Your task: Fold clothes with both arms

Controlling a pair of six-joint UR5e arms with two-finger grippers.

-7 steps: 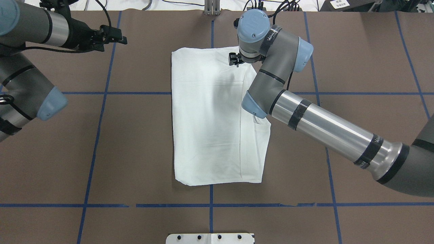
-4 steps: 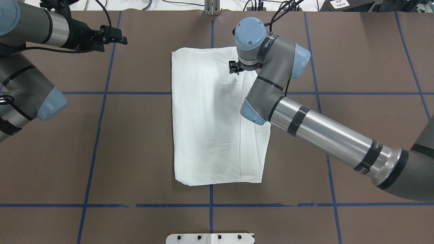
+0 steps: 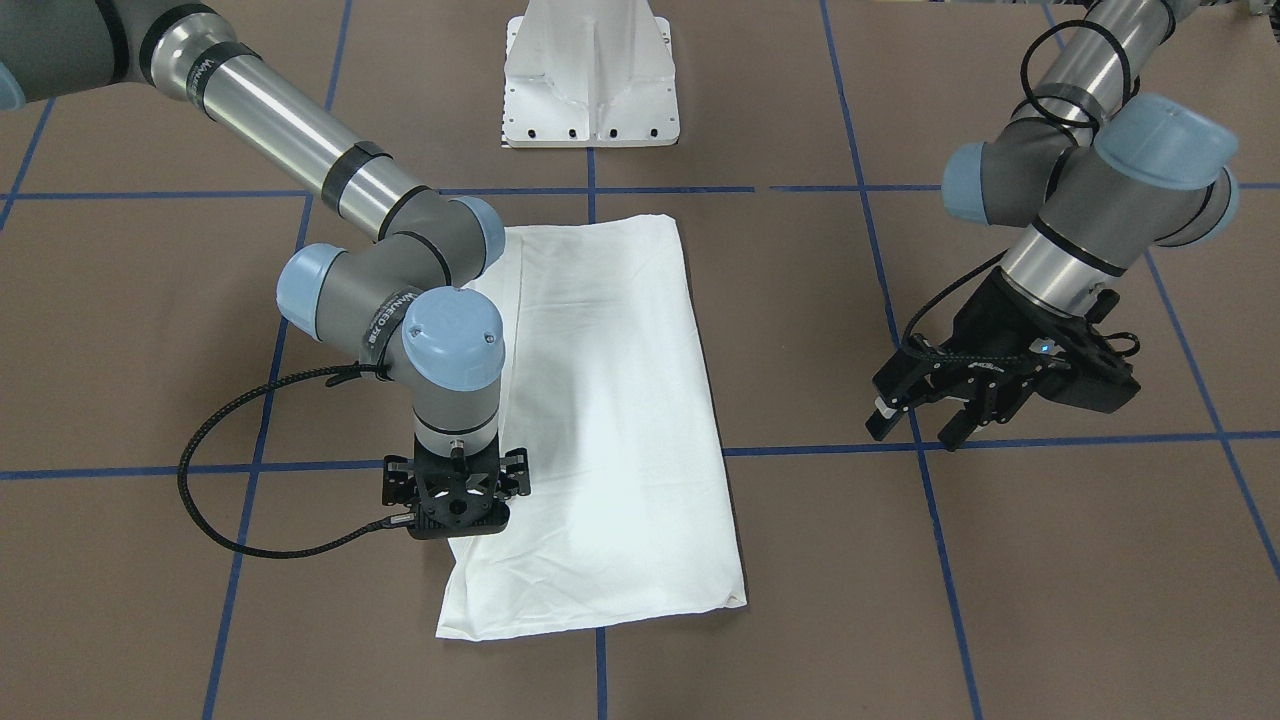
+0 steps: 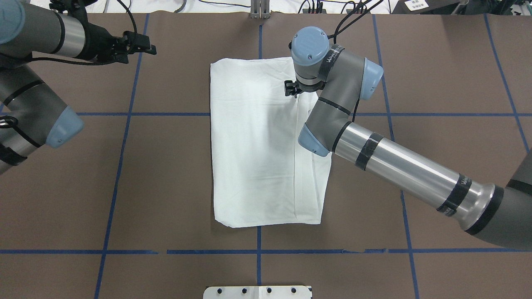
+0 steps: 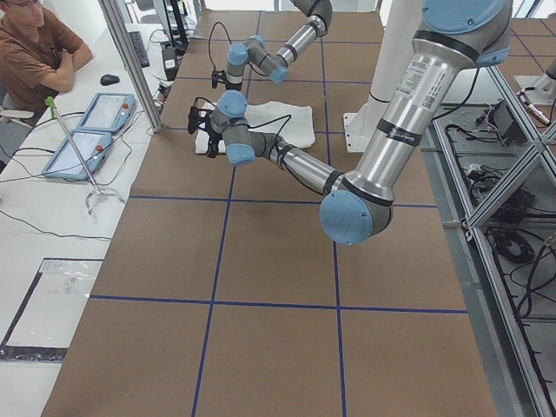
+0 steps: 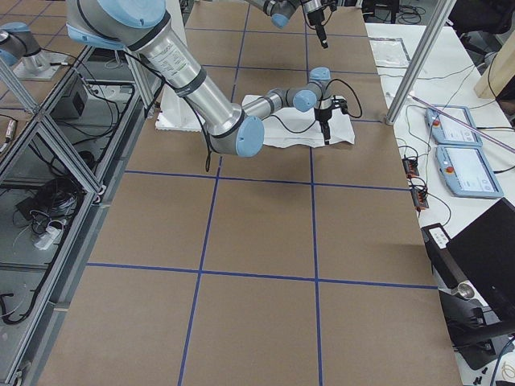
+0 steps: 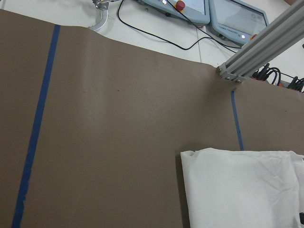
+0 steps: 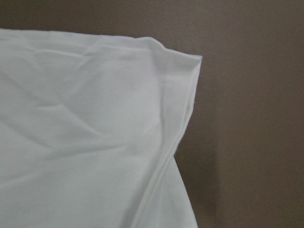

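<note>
Overhead cam: behind the robot, steep down on the table (image 4: 166, 174), pedestal base (image 4: 257, 292) at bottom edge. Front cam: opposite side, also steep, faces back; base at top centre, so the view is flipped. Both cover the whole T-shirt (image 4: 253, 145), mid-frame. Left-end and right-end cams: high, far off, looking along the table; T-shirt small in upper half of each. Left wrist cam: moderate height, oblique; T-shirt corner lower right, control pendants (image 7: 236, 18) along top edge. Right wrist cam: very close, near straight down, one T-shirt corner filling the left of frame.
</note>
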